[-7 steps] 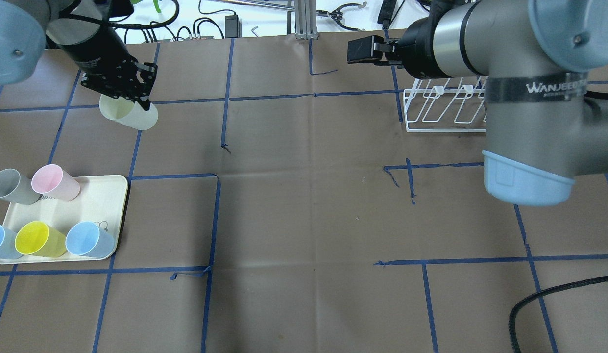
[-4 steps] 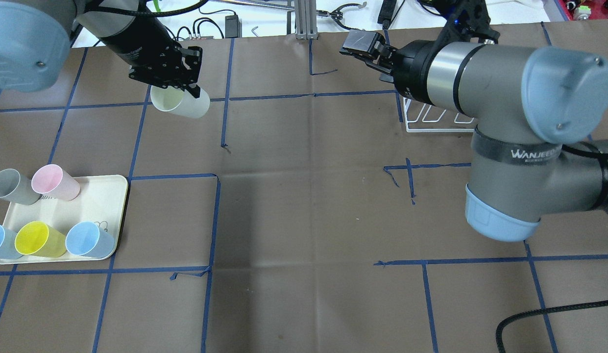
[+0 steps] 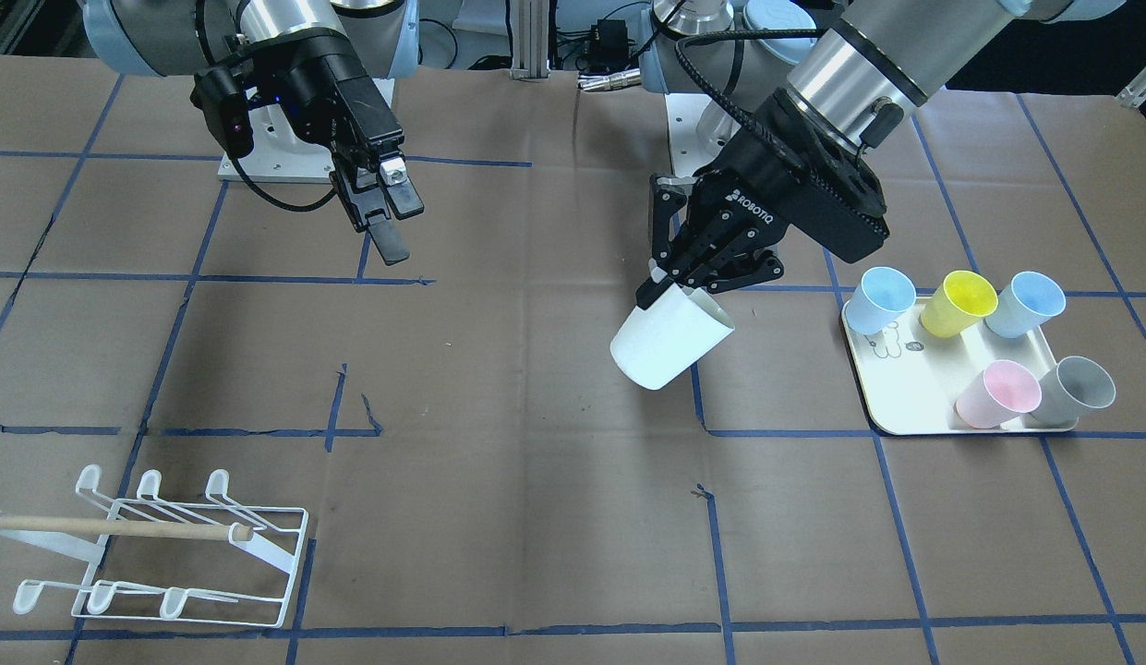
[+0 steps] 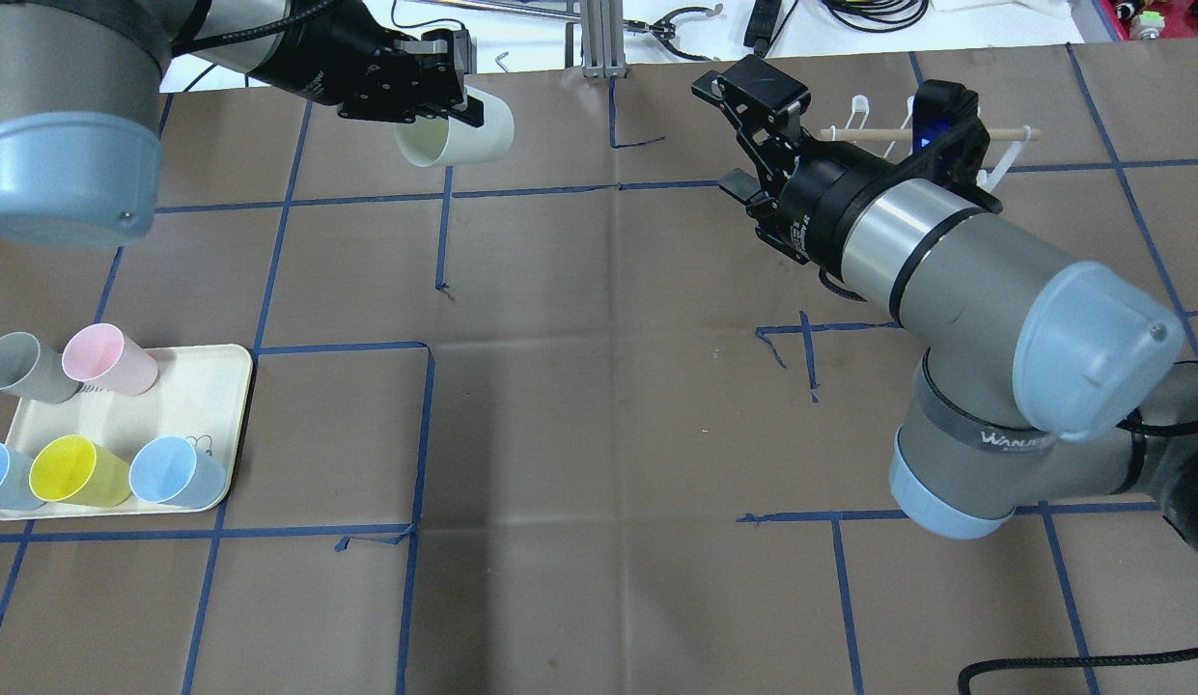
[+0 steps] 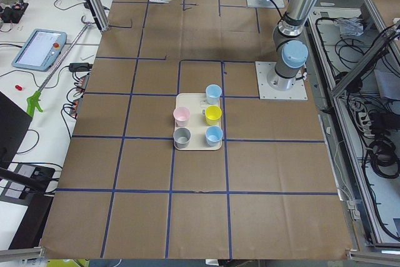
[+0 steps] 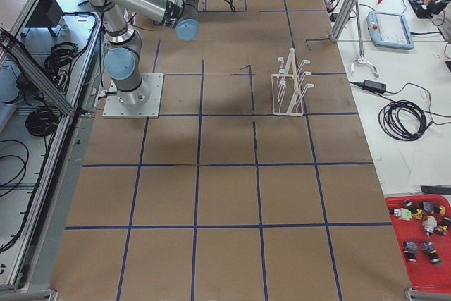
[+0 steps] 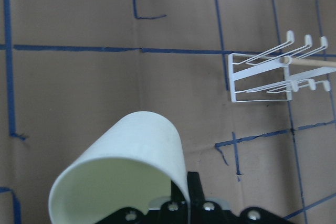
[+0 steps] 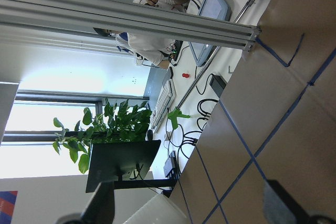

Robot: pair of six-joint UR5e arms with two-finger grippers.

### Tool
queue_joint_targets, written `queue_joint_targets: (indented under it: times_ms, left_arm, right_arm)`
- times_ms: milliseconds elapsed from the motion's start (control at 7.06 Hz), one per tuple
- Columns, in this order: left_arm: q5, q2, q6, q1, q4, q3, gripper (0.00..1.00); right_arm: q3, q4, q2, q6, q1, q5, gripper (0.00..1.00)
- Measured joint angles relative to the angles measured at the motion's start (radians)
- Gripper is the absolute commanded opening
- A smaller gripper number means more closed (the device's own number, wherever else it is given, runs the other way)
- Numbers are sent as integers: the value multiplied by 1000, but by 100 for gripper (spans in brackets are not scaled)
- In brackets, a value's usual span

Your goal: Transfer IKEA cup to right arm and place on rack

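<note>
My left gripper [image 4: 434, 95] is shut on the rim of a white cup [image 4: 456, 132] and holds it tilted in the air over the far middle-left of the table. The cup also shows in the front view [image 3: 669, 340] and the left wrist view [image 7: 126, 174]. My right gripper [image 4: 758, 101] is open and empty, apart from the cup, its jaws turned toward it; it also shows in the front view [image 3: 392, 217]. The white wire rack [image 3: 166, 545] with a wooden rod stands empty at the far right, partly hidden behind the right arm in the overhead view [image 4: 1004, 145].
A cream tray [image 4: 198, 396] at the near left holds several cups: grey [image 4: 19, 367], pink [image 4: 106, 359], yellow [image 4: 77, 471] and blue [image 4: 179, 471]. Blue tape lines cross the brown table cover. A black cable [image 4: 1062, 666] lies at the near right.
My left arm has carried the white cup to the right and farther back. My right arm has swung around, its open gripper now turned toward the cup, and the rack's rod is uncovered.
</note>
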Motion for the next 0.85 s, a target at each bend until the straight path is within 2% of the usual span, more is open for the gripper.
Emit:
queue_joint_targets:
  times_ms: [142, 283, 567, 850]
  left_arm:
    - [-43, 17, 0, 0, 154, -77, 0]
    - [-68, 27, -4, -2, 360, -176, 0]
    - [-111, 34, -22, -7, 813, -403, 1]
    - [-160, 36, -23, -15, 1119, -581, 1]
  right_arm:
    - [47, -85, 4, 152, 1, 4, 100]
    - [89, -153, 5, 255, 1, 6, 100]
    - [121, -197, 5, 312, 2, -3, 100]
    - [124, -192, 10, 321, 14, 15, 100]
